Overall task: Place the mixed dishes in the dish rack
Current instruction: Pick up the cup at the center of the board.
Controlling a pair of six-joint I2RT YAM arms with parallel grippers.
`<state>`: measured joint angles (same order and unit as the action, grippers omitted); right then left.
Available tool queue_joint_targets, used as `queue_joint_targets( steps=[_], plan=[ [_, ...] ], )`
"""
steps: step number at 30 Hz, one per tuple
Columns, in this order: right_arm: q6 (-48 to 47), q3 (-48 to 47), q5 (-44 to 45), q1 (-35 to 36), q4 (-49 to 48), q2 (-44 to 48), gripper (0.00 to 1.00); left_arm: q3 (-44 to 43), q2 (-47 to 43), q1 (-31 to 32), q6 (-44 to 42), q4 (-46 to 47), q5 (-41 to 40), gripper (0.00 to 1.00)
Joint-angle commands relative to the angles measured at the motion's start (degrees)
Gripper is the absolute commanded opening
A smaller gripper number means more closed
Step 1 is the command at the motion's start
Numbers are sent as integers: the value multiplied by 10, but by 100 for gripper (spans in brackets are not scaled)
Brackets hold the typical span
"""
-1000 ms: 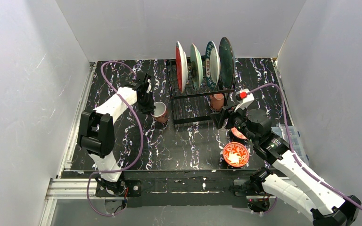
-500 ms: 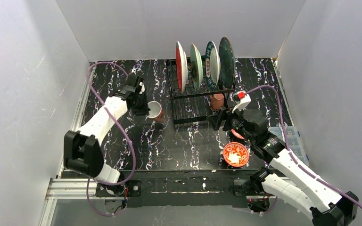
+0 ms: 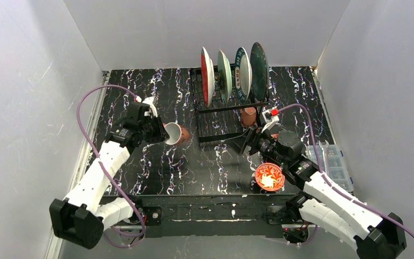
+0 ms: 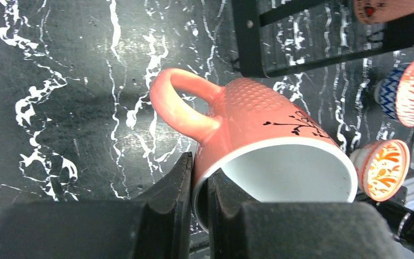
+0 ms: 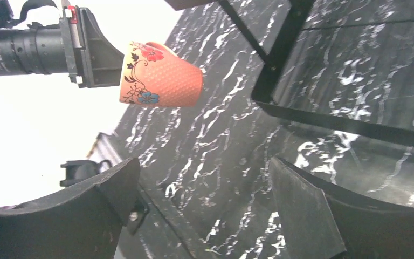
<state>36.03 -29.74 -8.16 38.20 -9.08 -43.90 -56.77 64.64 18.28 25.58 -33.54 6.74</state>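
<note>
My left gripper point(image 3: 160, 132) point(image 4: 199, 162) is shut on the rim of a terracotta mug point(image 3: 176, 133) point(image 4: 264, 135), one finger inside and one outside. The mug hangs tilted on its side above the table, left of the dish rack point(image 3: 223, 137) point(image 5: 280, 65). The right wrist view also shows that mug point(image 5: 161, 81). Several plates point(image 3: 232, 73) stand upright in the rack's slots, and a second mug point(image 3: 248, 115) stands on its grid. My right gripper point(image 3: 243, 144) point(image 5: 205, 178) is open and empty at the rack's near right corner. A red-patterned bowl point(image 3: 270, 176) point(image 4: 380, 170) sits near the front edge; another bowl point(image 4: 409, 91) lies beyond it.
A clear plastic compartment box point(image 3: 331, 157) lies at the table's right edge beside my right arm. Grey walls close in the black marbled table point(image 3: 194, 167) on three sides. A purple cable point(image 3: 86, 108) loops off my left arm.
The left arm has moved up, carrying the mug and tipping it onto its side. The right gripper has opened wider and drawn back left from the rack.
</note>
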Motion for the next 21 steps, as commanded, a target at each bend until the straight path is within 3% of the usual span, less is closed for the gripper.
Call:
queue_joint_targets(
  steps=[1, 14, 21],
  plan=[
    [110, 32, -60, -3, -142, -9, 98, 20, -68, 0, 3, 65, 64, 0],
    [284, 83, -103, 4, -318, -39, 98, 102, -218, 1, 14, 183, 151, 0],
    [333, 90, -77, 56, -394, -82, 98, 143, -265, 0, 30, 258, 191, 0]
  ],
)
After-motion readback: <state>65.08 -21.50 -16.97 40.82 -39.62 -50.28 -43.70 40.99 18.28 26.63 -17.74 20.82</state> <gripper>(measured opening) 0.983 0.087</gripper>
